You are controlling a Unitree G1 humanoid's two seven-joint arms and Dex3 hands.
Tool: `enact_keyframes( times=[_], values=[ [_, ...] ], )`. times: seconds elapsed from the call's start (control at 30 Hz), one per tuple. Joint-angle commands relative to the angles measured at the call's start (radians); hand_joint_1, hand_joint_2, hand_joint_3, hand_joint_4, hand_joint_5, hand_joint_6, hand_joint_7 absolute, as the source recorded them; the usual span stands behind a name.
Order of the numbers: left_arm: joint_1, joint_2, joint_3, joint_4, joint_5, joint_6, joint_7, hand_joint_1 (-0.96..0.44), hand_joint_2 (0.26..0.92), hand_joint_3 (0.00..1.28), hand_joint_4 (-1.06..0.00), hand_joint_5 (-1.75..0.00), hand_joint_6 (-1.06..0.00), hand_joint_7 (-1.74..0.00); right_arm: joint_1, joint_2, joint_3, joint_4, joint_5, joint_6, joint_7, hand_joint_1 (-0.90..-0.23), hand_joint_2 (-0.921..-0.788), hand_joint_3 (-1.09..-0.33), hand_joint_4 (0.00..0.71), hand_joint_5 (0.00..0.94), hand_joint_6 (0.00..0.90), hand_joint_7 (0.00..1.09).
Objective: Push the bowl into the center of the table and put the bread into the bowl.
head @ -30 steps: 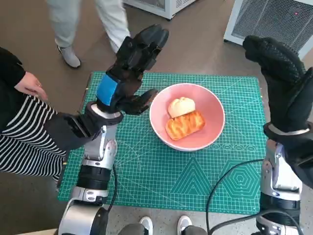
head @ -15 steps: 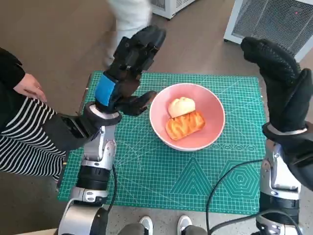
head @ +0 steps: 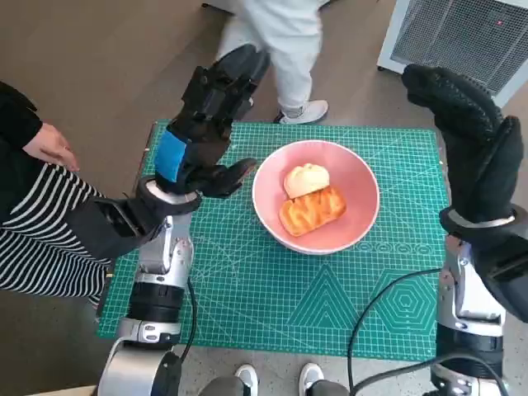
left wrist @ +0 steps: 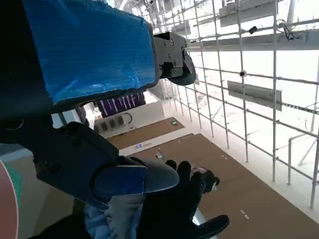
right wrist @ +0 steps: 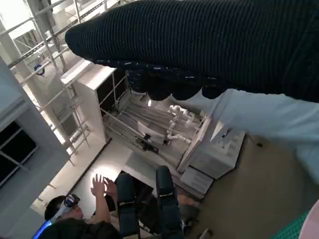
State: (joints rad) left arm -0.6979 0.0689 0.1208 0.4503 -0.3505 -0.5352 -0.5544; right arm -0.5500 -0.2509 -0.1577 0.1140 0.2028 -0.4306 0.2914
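Observation:
A pink bowl stands near the middle of the green cutting mat. Inside it lie a pale round bun and a glazed golden pastry, side by side. My left hand, black with blue tape, is raised to the left of the bowl with its fingers spread, holding nothing. My right hand, in the black glove, is lifted at the right of the bowl, fingers extended and empty. The left wrist view shows my left hand and, beyond it, the gloved right hand.
A person in striped clothing sits close at the left edge of the table. Another person's legs and shoe pass behind the table. A white vented unit stands at the back right. A black cable loops over the mat's front right.
My left hand has hardly moved. The person behind the table has walked from left to right. Bowl and bread have not moved.

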Motion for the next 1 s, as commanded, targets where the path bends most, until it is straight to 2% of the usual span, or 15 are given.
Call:
enact_keyframes(
  times=[0.03, 0.57, 1.0],
  values=[
    [0.014, -0.002, -0.002, -0.023, -0.004, -0.003, -0.004, -0.58, 0.771, 0.42, -0.03, -0.2, 0.0, -0.55, 0.021, 0.008, 0.001, 0.013, 0.017, 0.007, 0.009, -0.712, -0.921, -0.659, 0.163, 0.004, 0.043, 0.45],
    [0.022, 0.002, 0.005, -0.011, -0.021, -0.006, -0.03, -0.6, 0.783, 0.39, -0.02, -0.22, 0.0, -0.55, 0.044, 0.004, 0.003, 0.011, -0.009, -0.011, 0.001, -0.705, -0.921, -0.665, 0.156, 0.0, 0.044, 0.45],
    [0.025, 0.004, 0.004, -0.022, -0.018, 0.016, -0.035, -0.61, 0.791, 0.37, -0.01, -0.24, 0.0, -0.57, 0.039, 0.014, 0.003, 0.018, -0.004, -0.004, -0.005, -0.712, -0.921, -0.667, 0.155, 0.002, 0.039, 0.45]
  ],
)
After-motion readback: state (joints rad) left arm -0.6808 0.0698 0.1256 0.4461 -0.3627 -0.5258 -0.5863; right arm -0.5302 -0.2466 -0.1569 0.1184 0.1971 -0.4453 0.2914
